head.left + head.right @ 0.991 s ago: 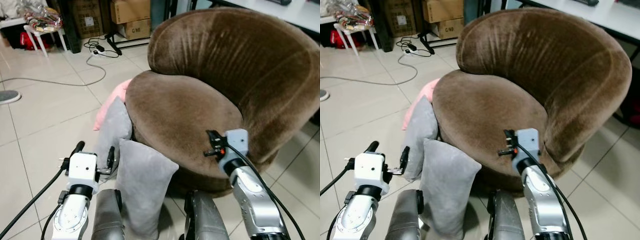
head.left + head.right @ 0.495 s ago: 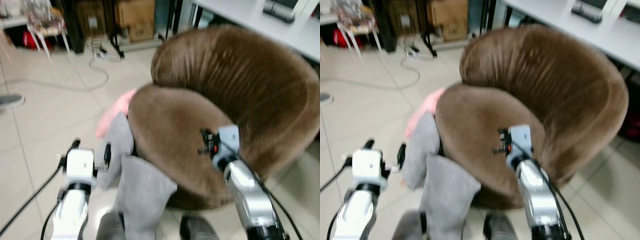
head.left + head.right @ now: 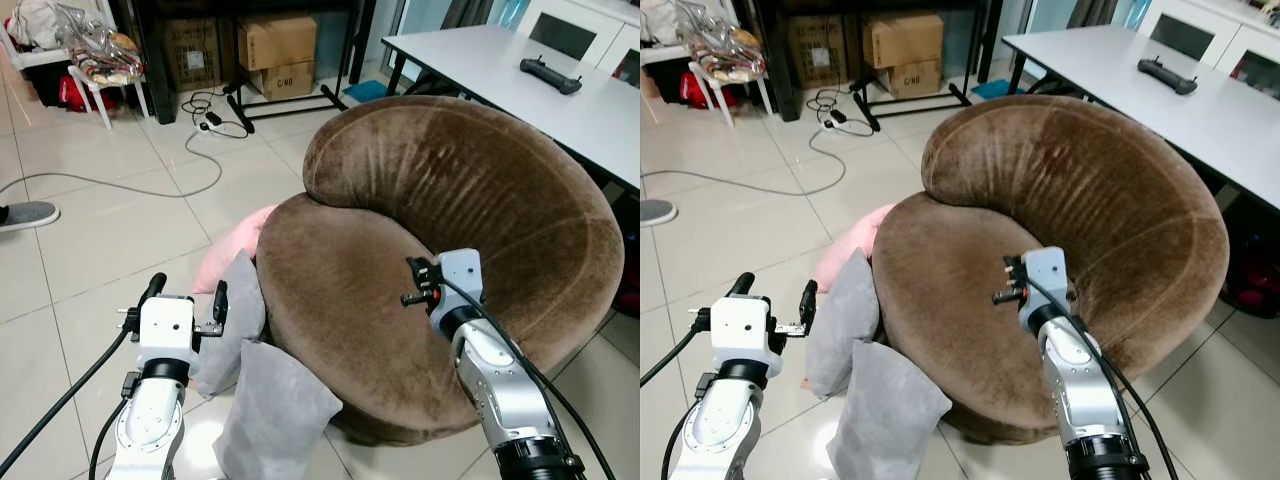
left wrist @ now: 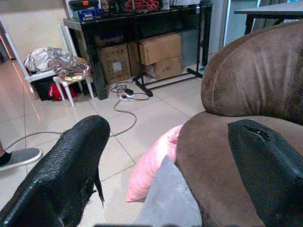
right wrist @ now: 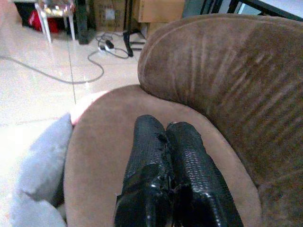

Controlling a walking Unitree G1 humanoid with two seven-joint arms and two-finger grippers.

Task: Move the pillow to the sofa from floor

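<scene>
I am looking down at a round brown sofa (image 3: 440, 250) with two grey pillows (image 3: 275, 420) and a pink pillow (image 3: 228, 252) lying on the tiled floor (image 3: 90, 230), all leaning against its front left side. My left gripper (image 3: 186, 298) is hovering beside the upper grey pillow (image 3: 232, 325), fingers spread apart. My right gripper (image 5: 170, 177) is hanging over the seat, fingers pressed together, holding nothing.

Both arms are silver metal tubes with black collars. Each ends in a white boxy wrist block carrying a hand of two long black fingers: left hand (image 3: 186, 298), right hand (image 3: 413, 283). The fingers (image 5: 163, 179) have a woven, textured surface. Black cables run along each forearm.
</scene>
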